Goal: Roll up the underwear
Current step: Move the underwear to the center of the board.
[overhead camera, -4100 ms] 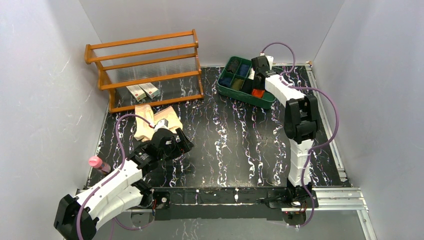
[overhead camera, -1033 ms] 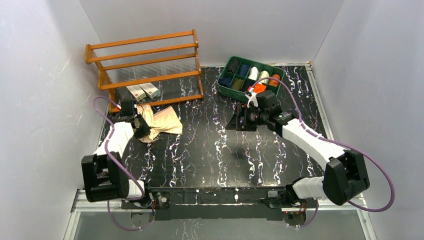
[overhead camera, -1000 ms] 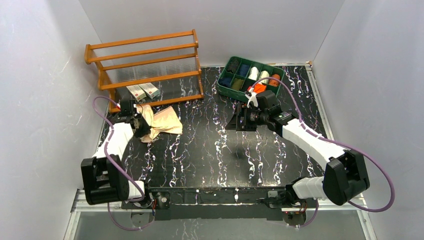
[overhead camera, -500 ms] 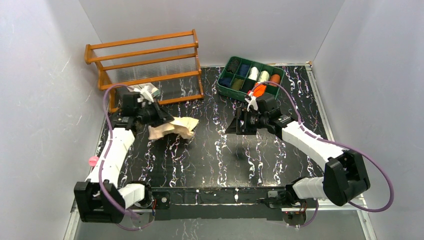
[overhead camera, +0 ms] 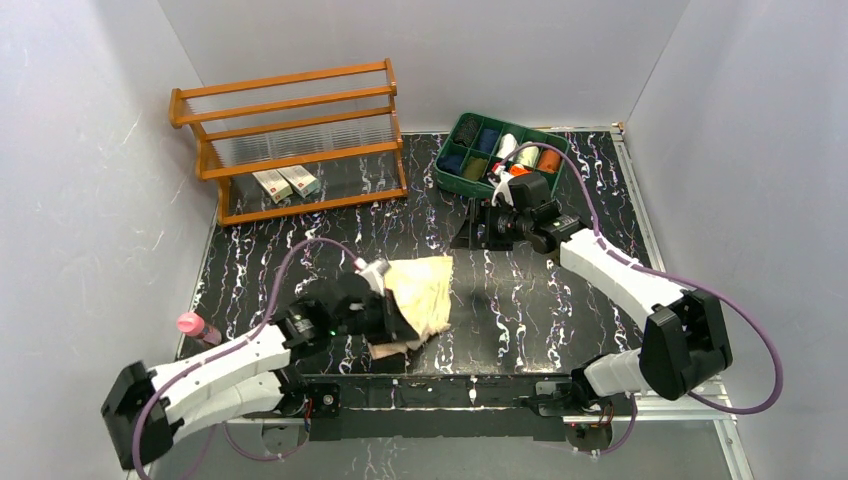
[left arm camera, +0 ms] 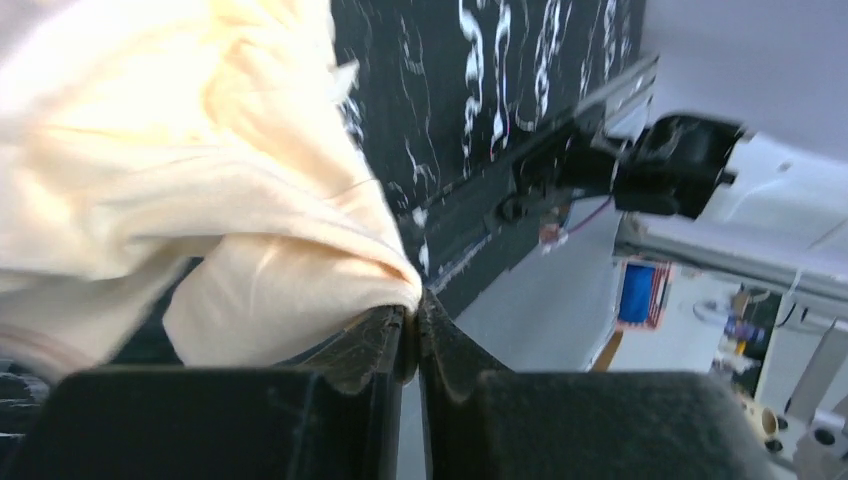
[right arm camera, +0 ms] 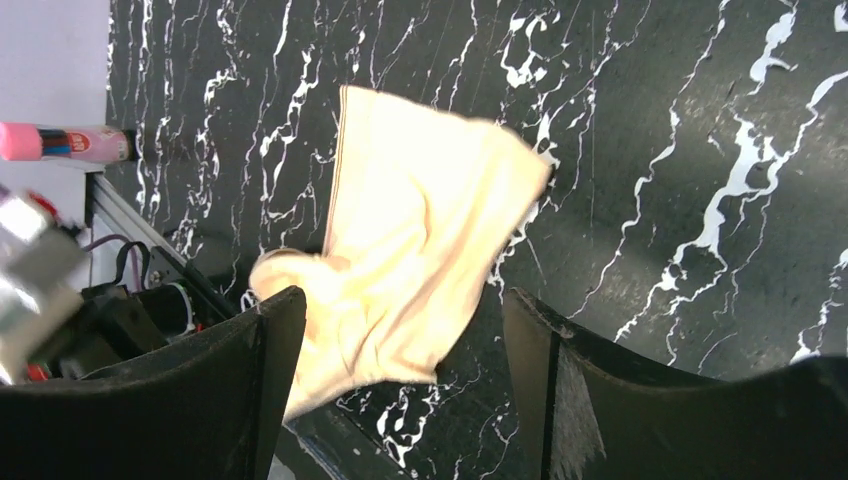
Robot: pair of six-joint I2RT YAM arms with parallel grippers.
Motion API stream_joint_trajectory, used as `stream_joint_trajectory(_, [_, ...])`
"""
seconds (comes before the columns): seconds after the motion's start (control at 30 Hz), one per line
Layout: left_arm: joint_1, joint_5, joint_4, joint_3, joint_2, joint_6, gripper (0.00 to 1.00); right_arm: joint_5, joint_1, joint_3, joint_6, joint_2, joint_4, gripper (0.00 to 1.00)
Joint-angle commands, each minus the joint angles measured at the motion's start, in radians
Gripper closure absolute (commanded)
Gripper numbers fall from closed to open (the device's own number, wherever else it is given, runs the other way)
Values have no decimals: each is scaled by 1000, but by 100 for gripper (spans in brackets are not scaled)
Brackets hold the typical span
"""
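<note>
left wrist view: pale tan cloth underwear (left arm camera: 180,180), corner pinched in your left fingers (left arm camera: 365,350), spread away from them on black marbled tabletop (overhead camera: 520,300); right fingers (right arm camera: 255,385) wide, empty, well apart.

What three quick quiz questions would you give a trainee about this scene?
1. True or false: the left gripper is shut on the tan underwear.
2. The right gripper is: A open, holding nothing; B shut on a bottle; C shut on the tan underwear.
3. Fill in: the divided tray is coloured ____.
Key: 1 true; 2 A; 3 green.
</note>
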State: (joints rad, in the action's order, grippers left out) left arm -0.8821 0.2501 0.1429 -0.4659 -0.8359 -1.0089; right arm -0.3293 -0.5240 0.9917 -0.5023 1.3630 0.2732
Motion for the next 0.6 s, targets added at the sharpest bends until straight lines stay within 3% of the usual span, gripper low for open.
stream_joint_trajectory(0.0, [-205,-190,-69,-47,-158,-43,65,4,0,79,65,51,46,21])
stream_joint_trajectory(0.1, [-271,-383,58,-128,-160,-33,42,8,0,96,97,67,83,21])
stream_joint_trajectory(0.27, [-271,-663,286,-177,-6,-58,14,-38,-6,86,130,87,82,23])
stream_joint_trajectory(0.4, [-268,-792,477,-157,56,-150,9,-18,-53,126,172,166,85,25])
stream_joint_trajectory(0.57, [-268,-784,519,-137,-44,-171,5,28,-139,262,225,334,101,26])
